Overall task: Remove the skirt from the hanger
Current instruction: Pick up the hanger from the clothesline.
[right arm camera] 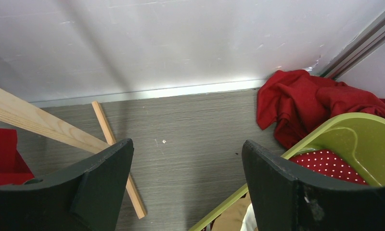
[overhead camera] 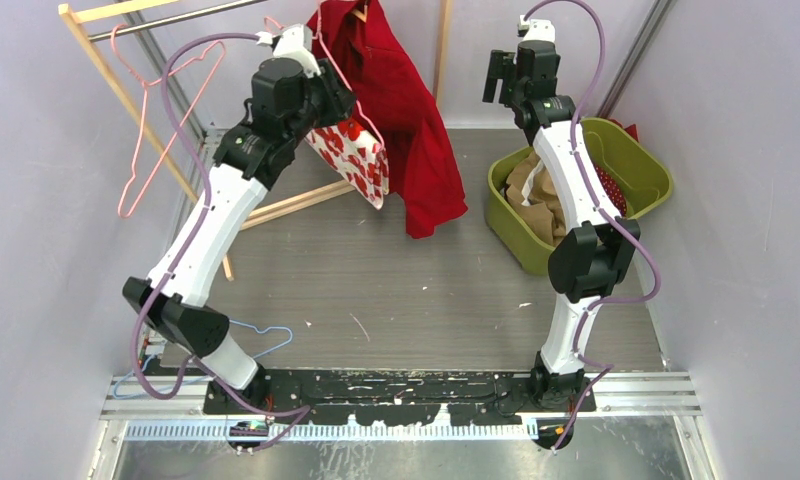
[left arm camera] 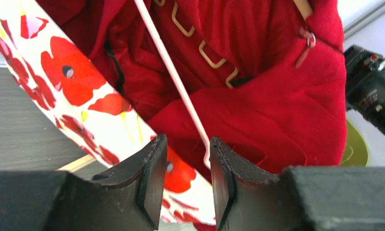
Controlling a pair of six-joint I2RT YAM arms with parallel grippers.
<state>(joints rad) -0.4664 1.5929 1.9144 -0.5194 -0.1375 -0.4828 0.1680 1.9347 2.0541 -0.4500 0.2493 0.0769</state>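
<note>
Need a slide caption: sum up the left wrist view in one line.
Open left gripper straddles pink hanger wire, with poppy-print skirt and red garment behind.

skirt (overhead camera: 361, 160) partly behind left arm (overhead camera: 216, 215), basket (right arm camera: 359, 132) partly behind right arm

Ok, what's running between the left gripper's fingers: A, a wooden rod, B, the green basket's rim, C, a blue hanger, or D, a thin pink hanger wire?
D: the left wrist view shows the pink hanger wire passing between the fingers of the left gripper, in front of the red garment.
</note>
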